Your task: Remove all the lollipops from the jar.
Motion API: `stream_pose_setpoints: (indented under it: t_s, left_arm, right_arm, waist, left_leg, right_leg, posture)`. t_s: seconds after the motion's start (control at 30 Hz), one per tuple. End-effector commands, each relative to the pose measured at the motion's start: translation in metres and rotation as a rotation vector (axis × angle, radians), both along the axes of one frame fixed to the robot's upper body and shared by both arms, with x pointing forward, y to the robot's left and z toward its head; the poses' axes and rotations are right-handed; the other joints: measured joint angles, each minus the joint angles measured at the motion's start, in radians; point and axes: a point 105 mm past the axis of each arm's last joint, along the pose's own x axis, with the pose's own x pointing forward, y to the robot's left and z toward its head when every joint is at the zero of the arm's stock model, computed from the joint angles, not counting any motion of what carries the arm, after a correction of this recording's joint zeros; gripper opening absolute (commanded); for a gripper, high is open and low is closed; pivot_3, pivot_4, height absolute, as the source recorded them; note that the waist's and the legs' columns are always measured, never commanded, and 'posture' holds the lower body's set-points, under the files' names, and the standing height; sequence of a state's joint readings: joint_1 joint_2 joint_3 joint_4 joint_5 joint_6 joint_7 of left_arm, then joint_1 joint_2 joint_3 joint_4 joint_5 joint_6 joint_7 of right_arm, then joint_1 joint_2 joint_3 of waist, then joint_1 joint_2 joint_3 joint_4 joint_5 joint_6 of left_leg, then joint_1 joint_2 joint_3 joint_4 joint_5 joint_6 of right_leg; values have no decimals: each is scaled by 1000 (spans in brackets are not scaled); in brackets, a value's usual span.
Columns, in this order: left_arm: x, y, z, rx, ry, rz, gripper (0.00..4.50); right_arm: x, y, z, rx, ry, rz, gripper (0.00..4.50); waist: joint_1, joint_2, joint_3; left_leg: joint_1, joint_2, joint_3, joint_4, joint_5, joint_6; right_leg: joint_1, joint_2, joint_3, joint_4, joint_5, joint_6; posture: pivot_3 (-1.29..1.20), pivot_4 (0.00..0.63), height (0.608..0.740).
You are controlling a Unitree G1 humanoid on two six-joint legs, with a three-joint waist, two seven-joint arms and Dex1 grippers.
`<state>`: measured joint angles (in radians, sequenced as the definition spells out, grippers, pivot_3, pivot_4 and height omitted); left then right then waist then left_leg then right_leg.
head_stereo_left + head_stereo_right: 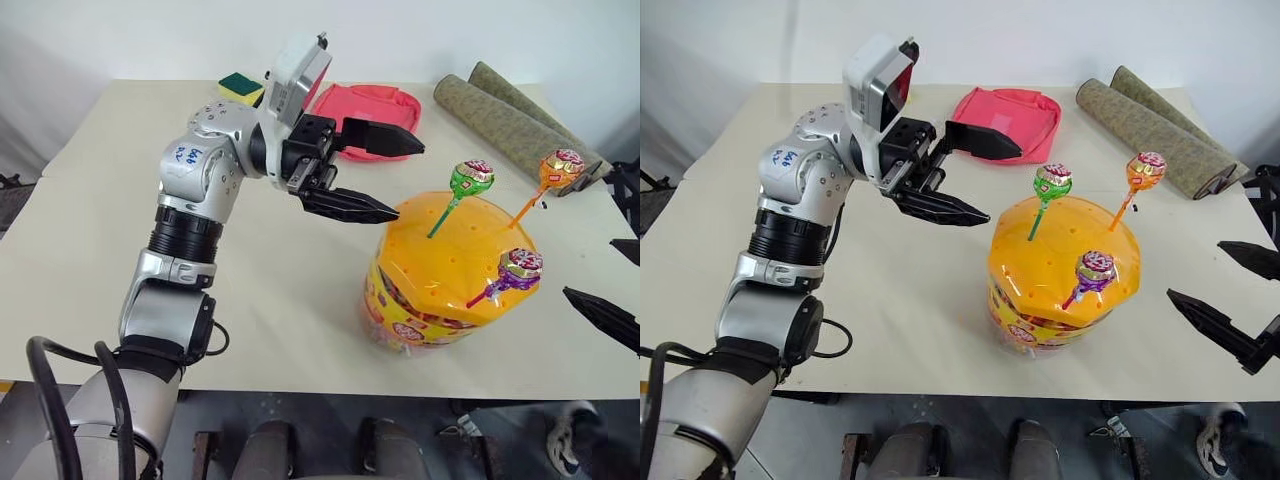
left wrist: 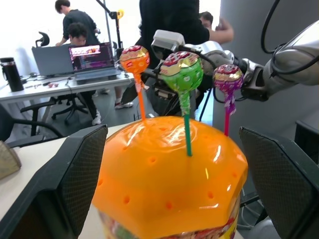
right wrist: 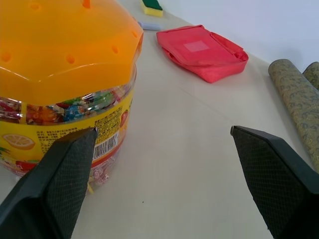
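Lollipops, green (image 1: 471,178), orange (image 1: 562,166) and purple (image 1: 520,268), stick up from the jar (image 1: 445,270) near the table's (image 1: 90,250) front edge. Left gripper (image 1: 385,175) hangs level beside the jar's lid, fingers spread wide. Right gripper (image 1: 1225,290) waits past the jar's other side, fingers spread too. Bare table lies around the jar.

the left arm (image 1: 190,215) is silver metal with black ribbed joint rings, blue handwriting on its round joint, black cables looping low, and a white-cased camera block behind two black textured fingers (image 1: 355,205).
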<state>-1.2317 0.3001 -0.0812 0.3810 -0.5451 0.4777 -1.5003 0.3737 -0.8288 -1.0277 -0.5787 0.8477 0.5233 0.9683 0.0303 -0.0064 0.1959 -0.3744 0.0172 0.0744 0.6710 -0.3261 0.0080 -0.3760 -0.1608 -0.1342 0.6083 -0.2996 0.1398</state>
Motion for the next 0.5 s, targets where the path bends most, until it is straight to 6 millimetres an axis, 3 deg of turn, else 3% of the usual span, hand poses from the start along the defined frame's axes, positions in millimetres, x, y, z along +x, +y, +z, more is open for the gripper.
stream_pose_setpoints:
  t_s: [0.03, 0.4, 0.5]
  left_arm:
    - [-17, -11, 10, 9, -56, -111, 4500]
    - [-27, -32, 7, 13, -36, -204, 4500]
    - [-28, -31, 8, 18, -36, -228, 3861]
  right_arm:
    - [-5, 2, 8, -13, -55, -5, 4473]
    - [-10, 3, 6, -6, -73, -38, 4473]
    - [-12, 3, 5, -4, -79, -52, 4500]
  waist:
    - [1, 0, 0]
    - [0, 0, 0]
    - [0, 0, 0]
  left_leg:
    - [-1, 0, 0, 1, 0, 0]
    - [-1, 0, 0, 3, -1, 1]
    - [-1, 0, -1, 3, -1, 1]
  right_leg:
    - [0, 0, 0, 0, 0, 0]
    - [0, 0, 0, 0, 0, 0]
    - [0, 0, 0, 0, 0, 0]
  posture:
    - [0, 150, 740]
    - [0, 150, 740]
    - [0, 150, 740]
